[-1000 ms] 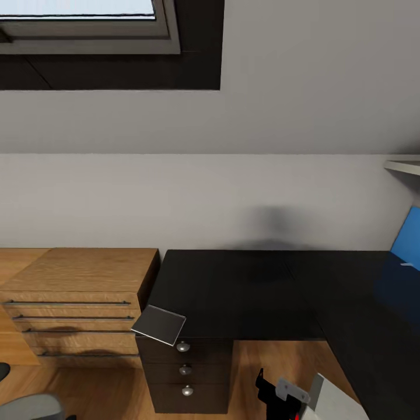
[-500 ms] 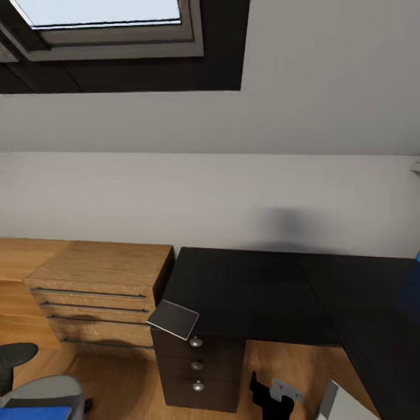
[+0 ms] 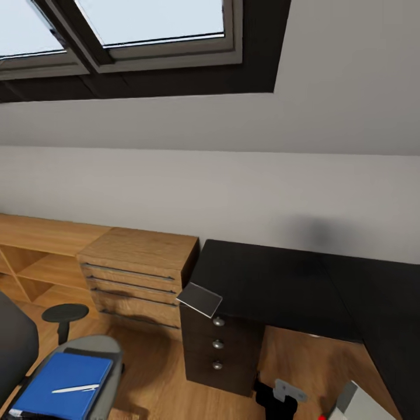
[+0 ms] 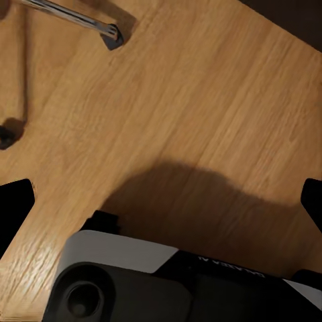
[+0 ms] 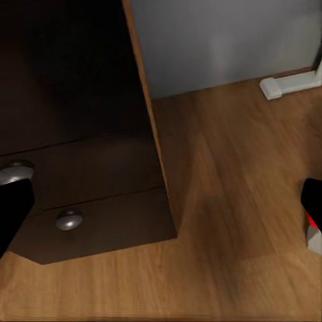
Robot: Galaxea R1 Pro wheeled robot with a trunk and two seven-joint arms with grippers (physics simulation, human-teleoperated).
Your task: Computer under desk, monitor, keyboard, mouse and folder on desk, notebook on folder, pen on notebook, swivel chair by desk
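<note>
The grey swivel chair [image 3: 112,351] stands at the lower left of the head view, apart from the black desk [image 3: 274,283]. On its seat lies a flat blue cover [image 3: 64,376], folder or notebook I cannot tell, with a white pen [image 3: 76,388] on top. A thin grey slab [image 3: 199,299] overhangs the desk's near left corner. My left gripper [image 4: 161,201] is open over the wooden floor near a chair leg [image 4: 100,27]. My right gripper [image 5: 161,208] is open, low, facing the desk's drawer unit [image 5: 74,168]. Monitor, keyboard, mouse and computer are out of view.
A wooden chest of drawers [image 3: 140,274] adjoins the desk's left end, with low wooden shelving [image 3: 35,256] beyond it. The desk's three drawers with round knobs [image 3: 218,344] face me. Skylight windows [image 3: 151,23] sit in the sloped wall. Part of my right arm [image 3: 286,394] shows at the bottom.
The whole view has swung left: the desk and chest slid right, the blue monitor left the picture, and the chair with the blue cover and pen came in.
</note>
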